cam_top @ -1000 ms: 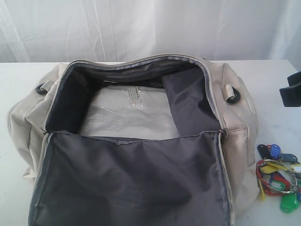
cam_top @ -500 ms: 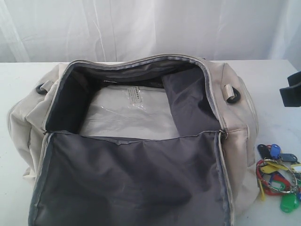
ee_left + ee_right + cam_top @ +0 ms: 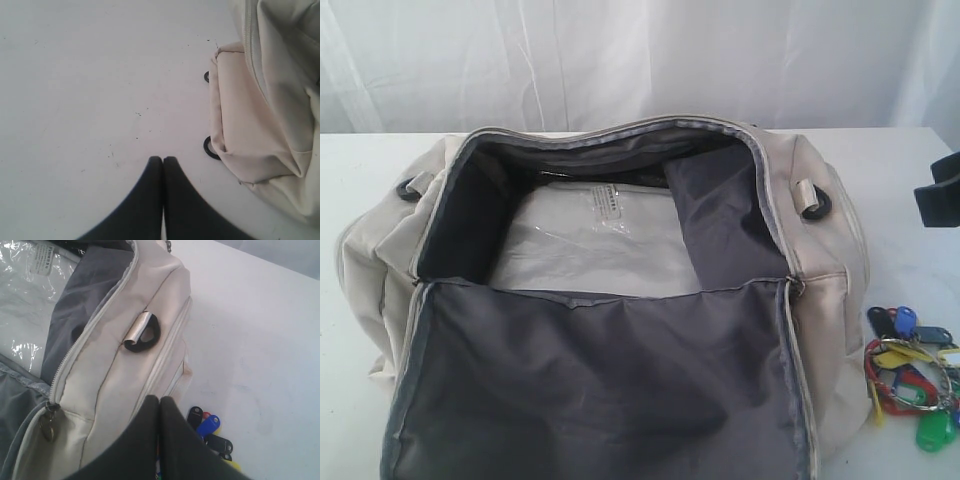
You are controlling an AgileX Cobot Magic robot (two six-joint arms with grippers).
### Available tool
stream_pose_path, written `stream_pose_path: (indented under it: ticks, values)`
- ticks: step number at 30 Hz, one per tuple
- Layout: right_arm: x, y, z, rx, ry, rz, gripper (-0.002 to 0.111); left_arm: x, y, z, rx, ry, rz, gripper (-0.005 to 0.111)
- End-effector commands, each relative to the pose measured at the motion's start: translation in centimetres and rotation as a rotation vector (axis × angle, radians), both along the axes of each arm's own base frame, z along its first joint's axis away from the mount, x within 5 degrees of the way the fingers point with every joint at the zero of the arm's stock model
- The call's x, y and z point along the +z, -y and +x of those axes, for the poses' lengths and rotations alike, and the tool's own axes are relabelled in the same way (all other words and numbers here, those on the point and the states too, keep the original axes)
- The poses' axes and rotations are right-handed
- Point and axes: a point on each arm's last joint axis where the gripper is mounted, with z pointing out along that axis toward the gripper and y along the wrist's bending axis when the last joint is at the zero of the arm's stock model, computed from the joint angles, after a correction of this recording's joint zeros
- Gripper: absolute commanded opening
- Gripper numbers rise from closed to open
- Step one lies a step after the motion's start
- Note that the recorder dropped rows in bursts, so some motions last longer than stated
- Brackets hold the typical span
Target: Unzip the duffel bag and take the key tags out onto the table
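Exterior view first: the large cream fabric duffel bag [image 3: 825,290] lies on the wide plain white table [image 3: 360,160]. Its top is unzipped and the big flap [image 3: 600,380] is folded down toward the camera, so the dark grey lining shows. Inside the bag lies a flat packet [image 3: 590,245] in clear crinkled plastic with a small printed label.

The bunch of small plastic key tags [image 3: 912,375], red, blue, yellow, green and black on metal rings, lies on the table just beside the bag's right end. It is outside the bag and apart from both my grippers.

My left gripper [image 3: 163,161] hangs over bare table near the bag's left end. Its two black fingers are pressed together tip to tip, with nothing between them. Two black rings [image 3: 210,147] peep out from under that end of the bag.

My right gripper [image 3: 159,401] hangs over the bag's right end, above the cream side panel. Its fingers are likewise pressed together and hold nothing. The tags lie on the table just past them.

On that end of the bag a black D-ring [image 3: 150,332] sits in a shiny off-white webbing loop. A small metal zipper-pull ring [image 3: 48,429] hangs at the corner of the opening.
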Motion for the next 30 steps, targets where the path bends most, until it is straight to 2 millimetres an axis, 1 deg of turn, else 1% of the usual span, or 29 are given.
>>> stream_pose_path:
  ticks: [1, 12, 30]
  values:
    - [-0.02, 0.05, -0.18, 0.007, 0.006, -0.002, 0.000, -0.09, 0.06, 0.01, -0.002, 0.005, -0.021, 0.000]
    - [0.00, 0.04, -0.17, 0.007, 0.007, -0.002, 0.000, -0.15, -0.17, -0.02, -0.008, -0.003, 0.063, 0.000]
    - [0.00, 0.04, -0.17, 0.007, 0.007, -0.002, 0.000, -0.15, -0.17, -0.02, -0.008, -0.003, 0.063, 0.000]
